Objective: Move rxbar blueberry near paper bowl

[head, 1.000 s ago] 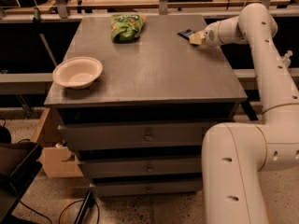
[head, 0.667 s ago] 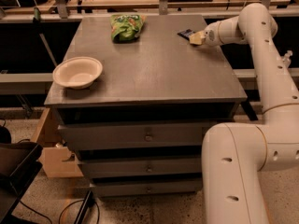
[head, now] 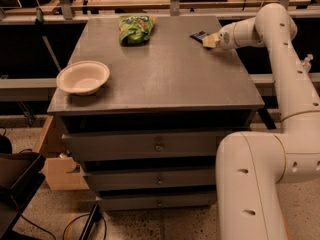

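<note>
The rxbar blueberry (head: 199, 35) is a small dark flat wrapper lying at the far right of the grey cabinet top (head: 165, 74). My gripper (head: 210, 40) sits right against its right end, low over the surface at the end of the white arm. The paper bowl (head: 83, 77) is off-white and round, resting upright near the front left corner, far from the bar.
A green chip bag (head: 134, 28) lies at the back of the top, left of centre. Drawers fill the cabinet front below. A shelf with a hat and clutter runs behind. A cardboard box and a dark bin stand on the floor at the left.
</note>
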